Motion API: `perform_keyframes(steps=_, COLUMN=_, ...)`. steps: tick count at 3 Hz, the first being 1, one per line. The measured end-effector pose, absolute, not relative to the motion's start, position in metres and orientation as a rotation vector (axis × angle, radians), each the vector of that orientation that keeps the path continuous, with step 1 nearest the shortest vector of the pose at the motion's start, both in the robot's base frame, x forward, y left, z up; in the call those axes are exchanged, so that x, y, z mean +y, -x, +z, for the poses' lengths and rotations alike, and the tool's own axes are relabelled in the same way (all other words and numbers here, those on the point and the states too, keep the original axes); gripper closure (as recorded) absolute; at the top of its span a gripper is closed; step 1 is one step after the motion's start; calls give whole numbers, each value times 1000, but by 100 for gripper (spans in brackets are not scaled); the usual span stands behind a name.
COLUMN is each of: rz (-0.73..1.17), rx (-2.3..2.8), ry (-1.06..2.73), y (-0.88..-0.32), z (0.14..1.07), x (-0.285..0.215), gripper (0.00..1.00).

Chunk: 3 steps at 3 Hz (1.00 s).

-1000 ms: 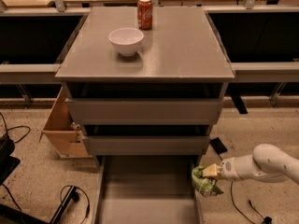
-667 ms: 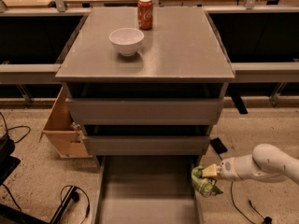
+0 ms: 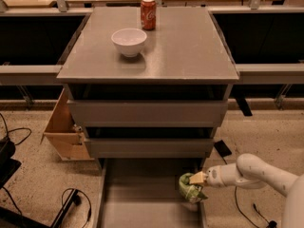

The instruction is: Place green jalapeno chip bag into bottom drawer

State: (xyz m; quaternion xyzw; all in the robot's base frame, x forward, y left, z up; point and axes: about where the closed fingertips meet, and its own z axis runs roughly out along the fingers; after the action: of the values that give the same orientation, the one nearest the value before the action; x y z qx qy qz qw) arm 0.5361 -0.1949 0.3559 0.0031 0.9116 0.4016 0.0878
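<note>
The bottom drawer (image 3: 142,194) stood pulled out, its flat grey floor bare toward the left rail. Directly above its back end sat the two closed grey drawers (image 3: 147,113). Higher up, on the cabinet top (image 3: 190,51), were a white bowl (image 3: 128,41) and a red soda can (image 3: 148,13), both well apart from the drawer. A tan wooden box (image 3: 64,132) leaned on the floor off the drawer's left rear corner. Black cables (image 3: 71,201) lay left of the left rail.

The gripper (image 3: 196,178) reached in from beyond the drawer's right rail on a white arm (image 3: 256,172), its tan fingers pinched on the green jalapeno chip bag (image 3: 189,190). The bag hung crumpled right at the right rail, just inside the drawer. Its length ran roughly downward from the fingers. Which end was its top could not be told.
</note>
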Motion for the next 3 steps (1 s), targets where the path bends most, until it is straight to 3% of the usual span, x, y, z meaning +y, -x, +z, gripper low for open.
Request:
perform_keyframes(steps=2, rz=1381, rx=2576, ry=94, y=-522, z=288, x=-128, gripper=100)
perform_keyframes(steps=3, rz=1386, rx=2572, ry=100, y=-521, z=287, x=-125, gripper=81)
